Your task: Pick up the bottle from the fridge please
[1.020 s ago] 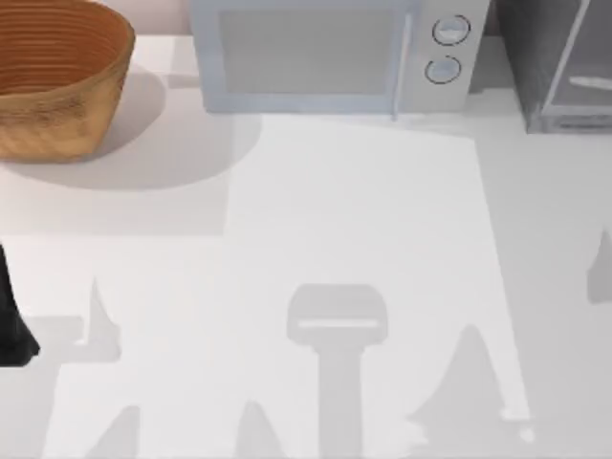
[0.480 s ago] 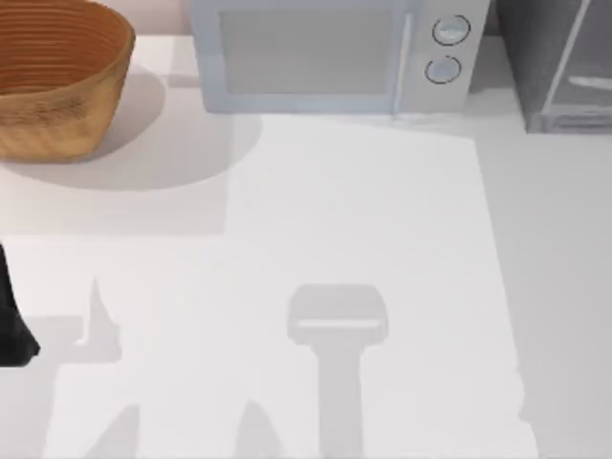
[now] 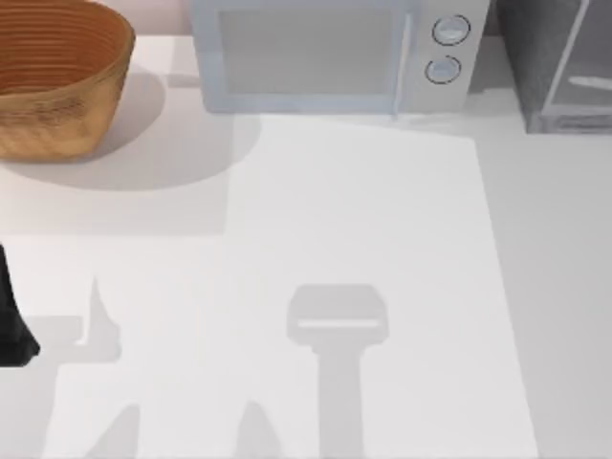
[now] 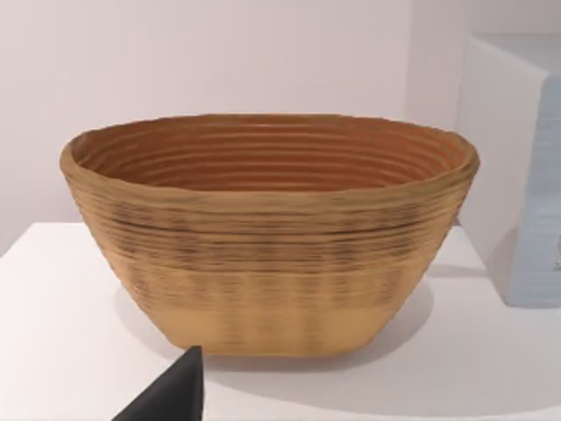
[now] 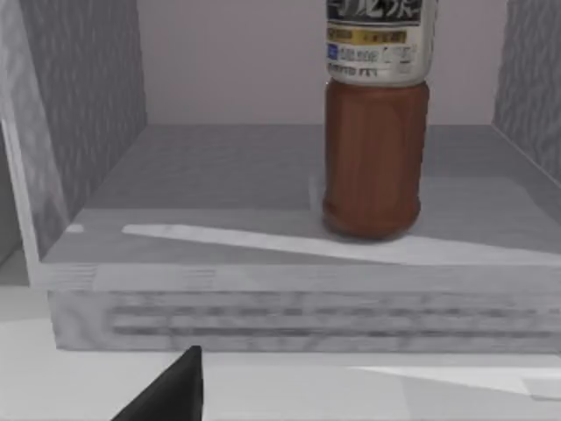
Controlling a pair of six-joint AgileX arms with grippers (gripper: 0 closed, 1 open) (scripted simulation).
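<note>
The fridge (image 3: 547,65) is the dark grey speckled cabinet at the table's far right corner. In the right wrist view its inside (image 5: 263,175) lies open in front of the camera. The bottle (image 5: 377,132) stands upright on the fridge floor, right of the middle, with brown liquid and a pale label; its top is cut off. A dark tip of my right gripper (image 5: 172,393) pokes in just outside the fridge's front sill, apart from the bottle. My left arm (image 3: 11,325) is parked at the table's left edge, and a tip of its gripper (image 4: 172,395) faces the basket.
A woven brown basket (image 3: 57,76) stands at the far left. The light blue-grey microwave (image 3: 325,57) with two round knobs sits at the back centre, next to the fridge. Arm shadows lie on the white table (image 3: 382,210).
The right arm's shadows at the table's lower right have slid off to the right and left the top view. The left arm has not moved.
</note>
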